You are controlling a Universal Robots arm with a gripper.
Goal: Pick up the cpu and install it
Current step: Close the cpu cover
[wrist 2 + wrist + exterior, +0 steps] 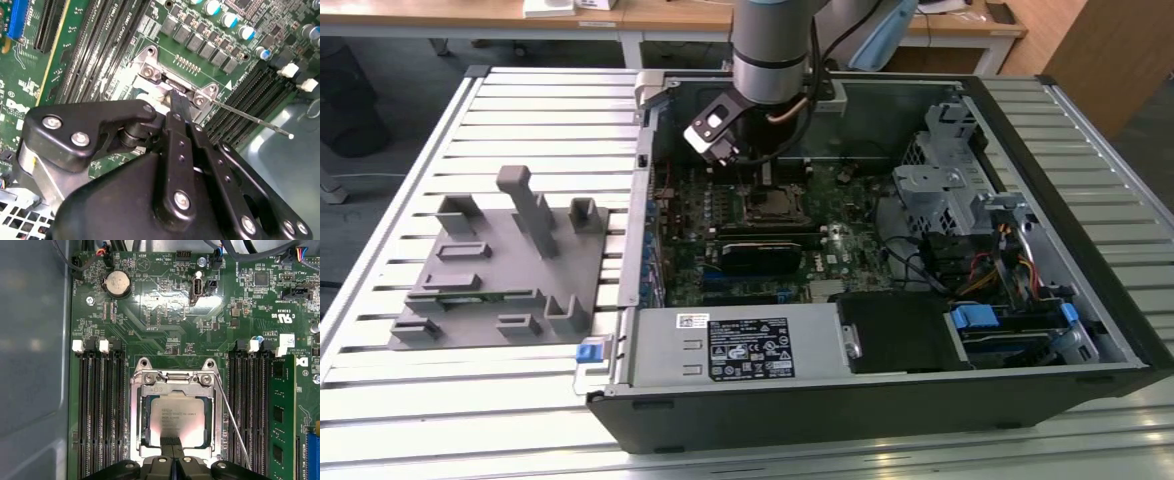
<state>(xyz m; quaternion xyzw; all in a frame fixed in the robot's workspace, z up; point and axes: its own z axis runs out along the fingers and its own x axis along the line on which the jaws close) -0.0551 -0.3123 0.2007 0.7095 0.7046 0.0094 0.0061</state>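
Black gripper (178, 100) links sit closest to the lens in the second wrist view, and the fingers run down to a narrow tip over the socket (145, 390). In the first wrist view the two fingers (167, 450) lie pressed together with only a thin seam between them and nothing visibly held. Their tip is at the near edge of the cpu (177, 415); it may be touching the chip, but I cannot tell.

The cpu lies flat in the socket, silver top up, framed by the metal bracket. A thin wire lever (235, 430) slants along one side of the socket. Black memory slots (100, 405) flank the socket on both sides, and a green memory stick (280, 415) stands in a slot beyond the lever. A coin cell (116, 283) sits farther off on the motherboard (165, 305).

From the exterior view, the arm (774, 50) reaches down into the open case (854, 410), which lies on a slatted table (400, 200). A grey fixture (507, 270) rests on the table at the exterior view's left of the case.
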